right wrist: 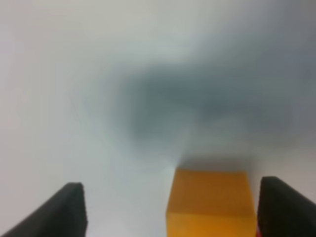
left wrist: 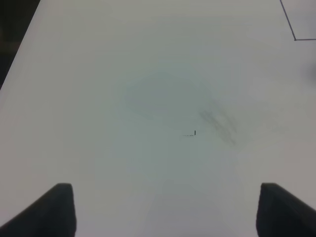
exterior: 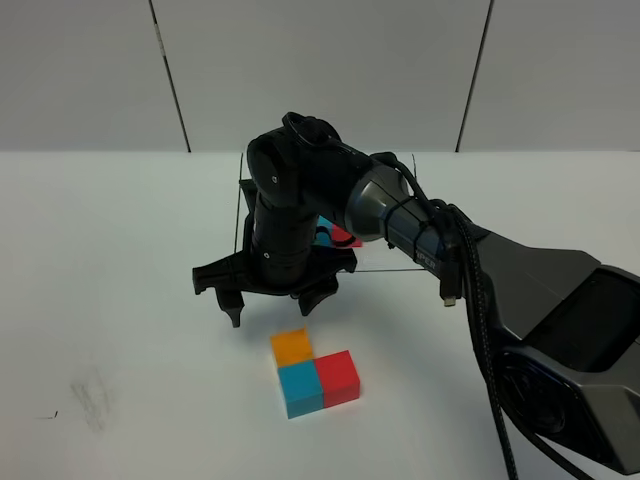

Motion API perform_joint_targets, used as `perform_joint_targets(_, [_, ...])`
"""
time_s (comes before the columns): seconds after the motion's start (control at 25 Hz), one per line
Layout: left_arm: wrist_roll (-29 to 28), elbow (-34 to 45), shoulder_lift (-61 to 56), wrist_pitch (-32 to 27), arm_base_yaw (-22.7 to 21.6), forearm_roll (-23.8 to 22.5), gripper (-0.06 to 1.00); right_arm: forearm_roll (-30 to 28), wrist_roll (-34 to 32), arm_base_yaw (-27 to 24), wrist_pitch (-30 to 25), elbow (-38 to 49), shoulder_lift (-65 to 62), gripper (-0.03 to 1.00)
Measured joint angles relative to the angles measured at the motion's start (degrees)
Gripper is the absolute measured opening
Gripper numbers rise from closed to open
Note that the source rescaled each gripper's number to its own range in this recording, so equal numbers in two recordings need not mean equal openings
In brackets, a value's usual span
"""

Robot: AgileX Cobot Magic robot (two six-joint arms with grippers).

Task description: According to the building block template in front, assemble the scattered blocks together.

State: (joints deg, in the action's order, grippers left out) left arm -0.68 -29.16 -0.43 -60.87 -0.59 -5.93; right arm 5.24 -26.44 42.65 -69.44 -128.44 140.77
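White tabletop [exterior: 120, 300] fills the high view, with pale wall panels behind it. The right arm [exterior: 520, 290] reaches in from the right, across the middle, its wrist bent so the right gripper [exterior: 272, 300] points down with its fingers spread and nothing between them. It hangs just behind three loose blocks that sit pressed together in an L: the orange block [exterior: 292, 346] farthest back, the blue block [exterior: 300, 388] touching its near side, the red block [exterior: 338, 377] touching the blue one's right side. Behind the arm, the template [exterior: 340, 236] lies inside a thin black outline; only a bit of its blue and red shows past the wrist. No writing can be read.

From the left wrist, the left gripper [left wrist: 165, 210] stands released, its two dark fingertips [left wrist: 55, 207] wide apart over bare table with a faint grey smudge [left wrist: 219, 126] and a corner of the black outline [left wrist: 291, 24].

From the right wrist, blurred, the orange block [right wrist: 211, 202] lies between the spread fingertips [right wrist: 64, 210], close beside one of them; contact cannot be told.
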Motion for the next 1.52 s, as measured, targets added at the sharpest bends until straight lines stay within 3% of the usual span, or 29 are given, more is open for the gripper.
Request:
perform_joint_targets(0.32, [0.0,0.0,0.0,0.0,0.0,0.0,0.79,-14.27,1.73,-2.64,-0.1,-0.26,-7.51,0.58])
perform_joint_targets(0.6, [0.0,0.0,0.0,0.04,0.0,0.0,0.79,-17.35,7.41,-10.46,-0.2,-0.26,-16.75,0.58])
perform_joint_targets(0.84, [0.0,0.0,0.0,0.04,0.0,0.0,0.79,-18.84,16.99,-19.74,-0.13,2.22,-28.16,0.58])
perform_joint_targets(0.96, [0.0,0.0,0.0,0.04,0.0,0.0,0.79,-20.93,19.43,-24.77,-0.13,8.34,-36.43,0.58])
perform_joint_targets(1.2, [0.0,0.0,0.0,0.04,0.0,0.0,0.79,-25.03,20.09,-33.1,-0.21,28.44,-57.95,0.58])
perform_joint_targets(1.4, [0.0,0.0,0.0,0.04,0.0,0.0,0.79,-30.83,19.92,-36.24,-0.32,44.3,-78.42,0.58])
perform_joint_targets(1.52, [0.0,0.0,0.0,0.04,0.0,0.0,0.79,-30.76,18.06,-36.63,-0.31,51.48,-91.19,0.58])
